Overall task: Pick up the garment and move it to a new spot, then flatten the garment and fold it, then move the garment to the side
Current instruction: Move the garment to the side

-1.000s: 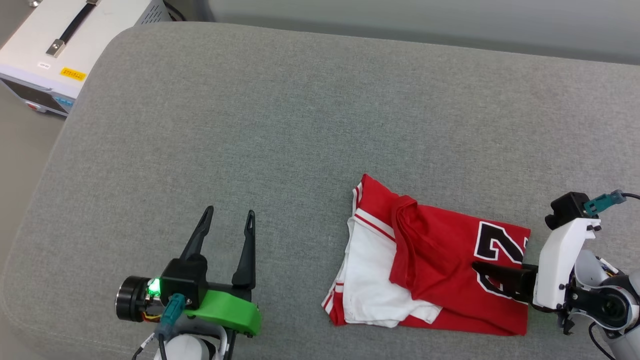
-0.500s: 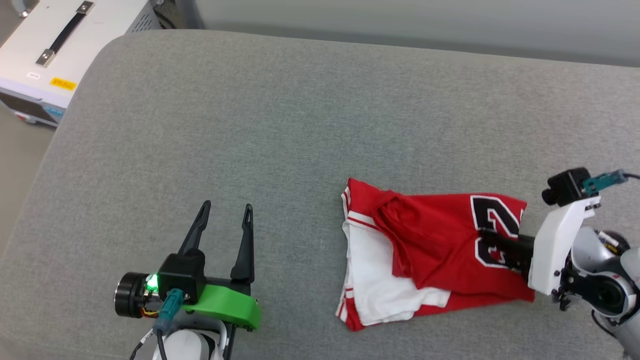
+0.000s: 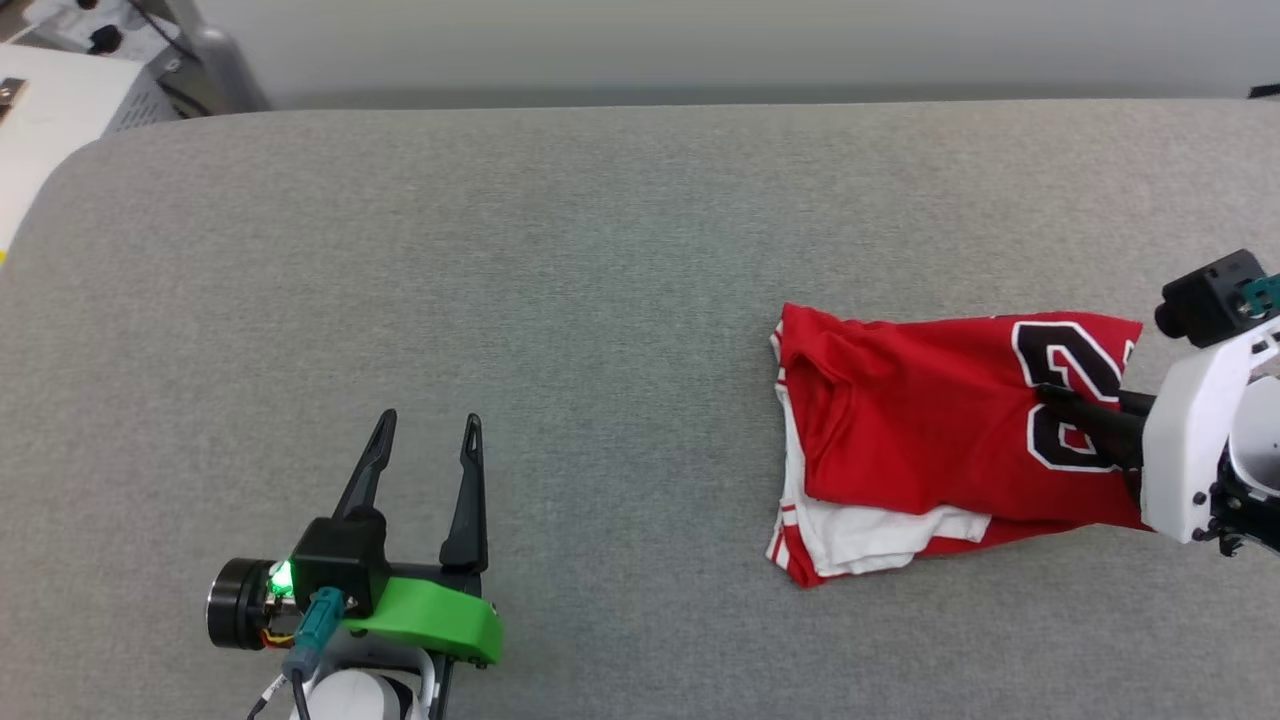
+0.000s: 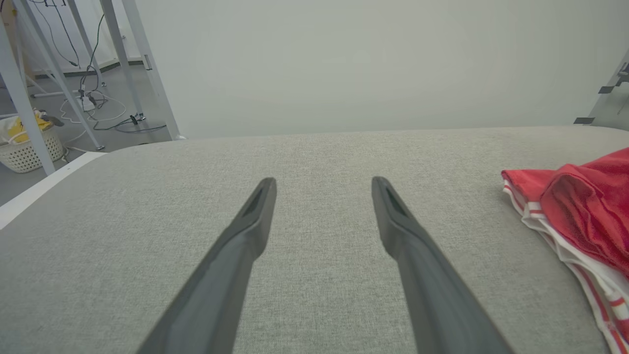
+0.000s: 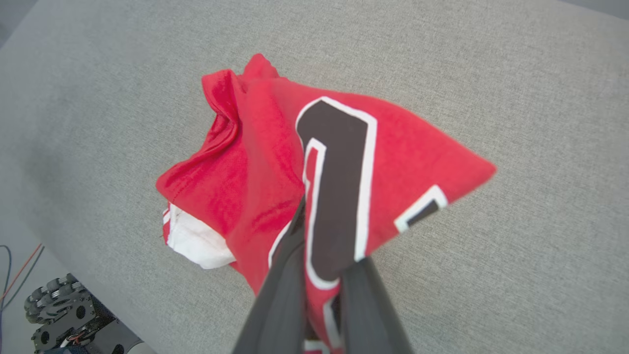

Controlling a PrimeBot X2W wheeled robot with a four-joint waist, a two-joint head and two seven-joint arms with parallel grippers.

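The garment (image 3: pixel 920 430), a red jersey with white sleeves and a black white-outlined number, lies folded and bunched at the right of the grey cushion (image 3: pixel 600 250). My right gripper (image 3: pixel 1050 395) is shut on its numbered edge. In the right wrist view that edge of the garment (image 5: pixel 275 147) is raised off the cushion, pinched between the fingers of the right gripper (image 5: pixel 327 241). My left gripper (image 3: pixel 425 430) is at the lower left, open with nothing between its fingers. From the left wrist, the left gripper (image 4: pixel 322 184) points over bare cushion, with the garment (image 4: pixel 580 206) off to its right.
A white equipment box (image 3: pixel 60 110) stands beyond the cushion's far left corner. The left wrist view has metal frame legs (image 4: pixel 142 64), cables and a white basket (image 4: pixel 24 152) on the floor. My wheeled base (image 5: pixel 64 314) sits below the cushion's edge.
My right gripper has shut on the garment's numbered edge and drawn it right and away, lifting that edge. The head view has shifted. The left arm has moved a little.
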